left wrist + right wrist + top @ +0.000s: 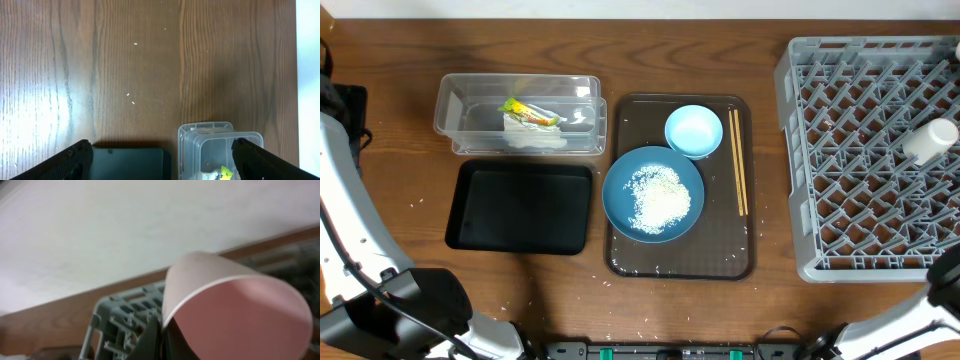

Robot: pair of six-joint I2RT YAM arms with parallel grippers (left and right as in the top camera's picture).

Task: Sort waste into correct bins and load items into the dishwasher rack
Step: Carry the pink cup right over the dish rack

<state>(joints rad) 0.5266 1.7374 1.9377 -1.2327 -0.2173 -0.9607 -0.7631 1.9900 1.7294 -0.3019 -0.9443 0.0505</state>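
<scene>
Running under every view is a brown wooden table (400, 60) with strong grain and stray rice grains. A white wall (100, 230) rises past its 12 o'clock edge.

At 10 o'clock a clear tub (455, 110) holds a yellow-green wrapper (528, 110) and white paper (535, 138), and a black tray (520, 205) lies at 8 o'clock. At the centre, a brown tray (680, 262) carries a blue dish (620, 190) heaped with rice (660, 195), a small bowl (693, 131) and chopsticks (739, 160). The grey rack (800, 150) sits at 3 o'clock, cut off by the frame.

The left gripper (161, 146) is spread wide and empty above the tub and the black tray, both cropped at 6 o'clock. The right gripper (157, 335) is blurred, with its fingers pinched together on the rim of a pink cup (235, 310) over the rack. Overhead, a pale cup (930, 140) shows at 3 o'clock, and I cannot tell whether it is the same one.
</scene>
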